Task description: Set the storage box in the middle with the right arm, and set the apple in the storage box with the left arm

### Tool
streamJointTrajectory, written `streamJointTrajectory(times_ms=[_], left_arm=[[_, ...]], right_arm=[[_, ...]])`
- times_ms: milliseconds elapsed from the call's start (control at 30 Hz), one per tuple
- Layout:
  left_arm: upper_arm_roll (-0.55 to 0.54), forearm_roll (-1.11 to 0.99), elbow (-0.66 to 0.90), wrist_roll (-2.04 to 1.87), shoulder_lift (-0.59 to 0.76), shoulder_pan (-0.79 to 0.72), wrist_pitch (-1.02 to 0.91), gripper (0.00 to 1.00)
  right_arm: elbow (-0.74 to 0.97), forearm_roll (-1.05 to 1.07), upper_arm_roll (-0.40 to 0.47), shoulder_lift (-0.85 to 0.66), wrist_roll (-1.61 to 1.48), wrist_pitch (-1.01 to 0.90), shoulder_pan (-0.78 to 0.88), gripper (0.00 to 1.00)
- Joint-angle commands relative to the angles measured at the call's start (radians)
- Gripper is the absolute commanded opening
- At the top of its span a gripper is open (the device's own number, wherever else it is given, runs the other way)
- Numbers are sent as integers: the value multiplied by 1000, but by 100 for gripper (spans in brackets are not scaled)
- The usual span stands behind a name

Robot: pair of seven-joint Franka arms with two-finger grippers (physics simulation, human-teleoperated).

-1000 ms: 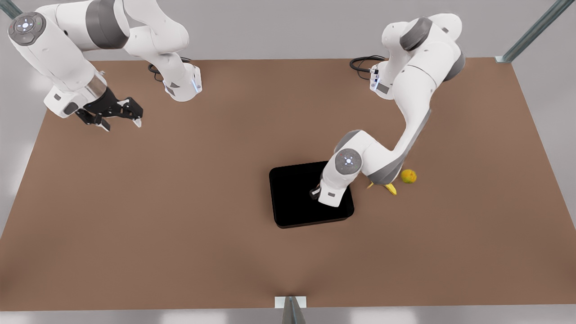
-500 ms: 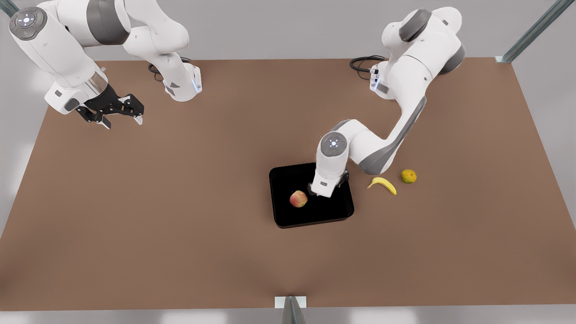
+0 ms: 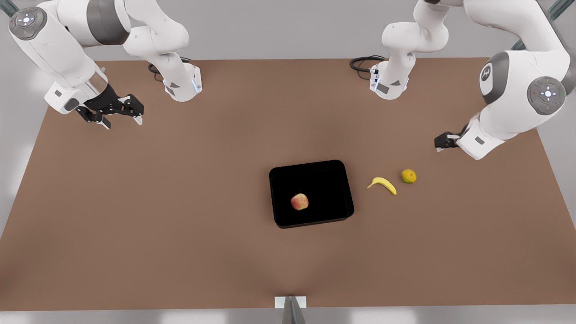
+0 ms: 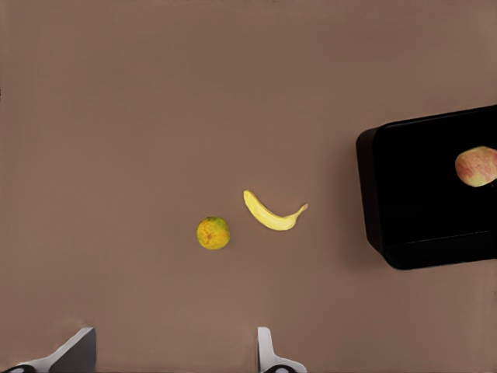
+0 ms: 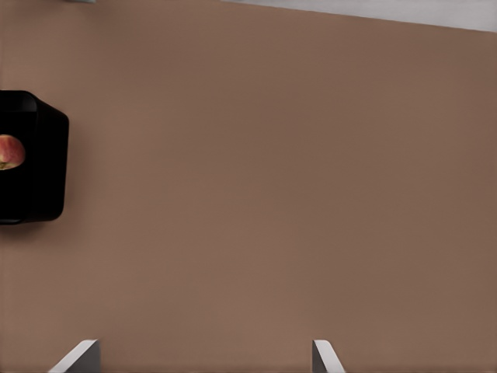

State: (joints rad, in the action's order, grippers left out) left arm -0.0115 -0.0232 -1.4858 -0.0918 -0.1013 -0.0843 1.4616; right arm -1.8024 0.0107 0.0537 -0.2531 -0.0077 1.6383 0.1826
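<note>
The glossy black storage box point(image 3: 324, 180) sits near the table's middle, a little toward the front view's right. The red apple point(image 3: 299, 201) with yellowish patches lies inside it, free of any gripper. My left gripper point(image 3: 440, 144) hovers open and empty far off at the front view's right, above the table. From its wrist I see its fingertips point(image 4: 268, 356), the storage box point(image 4: 411, 194) and the apple point(image 4: 476, 166). My right gripper point(image 3: 122, 123) waits open at the far left. Its wrist view catches the storage box point(image 5: 43, 171) and the apple point(image 5: 9, 151).
A yellow banana point(image 3: 382, 184) and a yellow-green-orange round fruit point(image 3: 408, 176) lie on the brown table just to the front view's right of the box. They also lie under my left wrist: banana point(image 4: 272, 214), round fruit point(image 4: 213, 233). Both arm bases stand at the table's far edge.
The left arm rose out of the box, let go of the apple inside it, and swung away to the front view's right. The right arm barely moved.
</note>
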Motion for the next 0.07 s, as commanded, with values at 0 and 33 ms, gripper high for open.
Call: streamJointTrajectory(times_ms=[0,33], left_arm=[[-1,9,1,-3,0,0,0,100],[-2,9,1,-3,-1,0,0,100]], right_arm=[[2,0,0,0,0,0,0,100],[2,0,0,0,0,0,0,100]])
